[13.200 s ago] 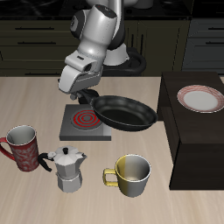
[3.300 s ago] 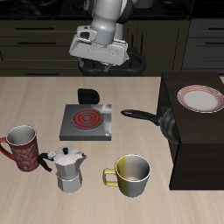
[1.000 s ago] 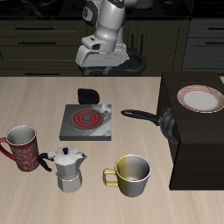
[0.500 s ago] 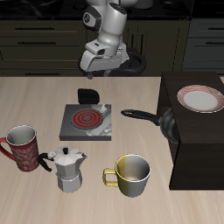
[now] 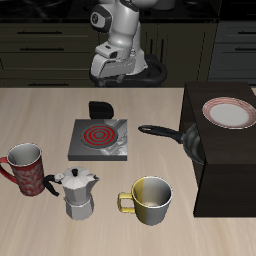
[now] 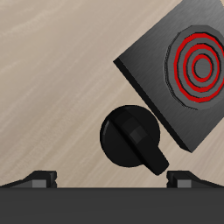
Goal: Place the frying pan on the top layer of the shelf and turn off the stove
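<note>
Gripper [image 5: 116, 80] hovering above the knob [image 5: 99, 108] behind the stove [image 5: 99, 139], barely shifted since half a second ago. Frying pan [image 5: 190, 143] unmoved, lying partly inside the shelf [image 5: 228, 150] (not on top). Wrist view: fingertips [image 6: 40, 176] spread apart, knob [image 6: 131, 138] between them, coil red.

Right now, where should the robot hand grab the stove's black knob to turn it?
Grab the knob by its raised ridge across the middle, coming straight down from above. The knob lies flat on the table behind the stove, and the hand hangs over it, so a finger fits on each side of the ridge.
</note>
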Controlling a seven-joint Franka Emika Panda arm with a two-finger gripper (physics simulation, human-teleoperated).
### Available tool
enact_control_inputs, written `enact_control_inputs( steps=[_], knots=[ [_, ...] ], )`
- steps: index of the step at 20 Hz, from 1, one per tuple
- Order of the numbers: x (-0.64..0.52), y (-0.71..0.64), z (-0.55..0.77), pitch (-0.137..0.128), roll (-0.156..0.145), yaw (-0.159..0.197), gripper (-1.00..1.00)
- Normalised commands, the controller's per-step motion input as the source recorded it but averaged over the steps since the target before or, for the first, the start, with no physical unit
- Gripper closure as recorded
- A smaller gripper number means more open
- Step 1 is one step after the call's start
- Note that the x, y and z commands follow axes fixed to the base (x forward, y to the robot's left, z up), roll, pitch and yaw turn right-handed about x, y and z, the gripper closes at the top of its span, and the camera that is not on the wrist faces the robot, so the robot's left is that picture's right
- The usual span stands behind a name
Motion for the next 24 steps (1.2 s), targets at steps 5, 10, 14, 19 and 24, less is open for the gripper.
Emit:
enact_control_inputs(
  steps=[5, 10, 14, 19, 24],
  knots=[
    [-0.07, -0.15, 0.1, 0.018, 0.045, 0.061, -1.0],
    [0.06, -0.31, 0.17, 0.034, 0.053, 0.03, -1.0],
    [0.05, -0.25, 0.06, 0.005, 0.028, -0.03, -1.0],
    [0.07, -0.14, 0.1, -0.03, 0.021, -0.07, -1.0],
    [0.22, -0.4, 0.21, 0.041, 0.054, -0.111, -1.0]
  ],
)
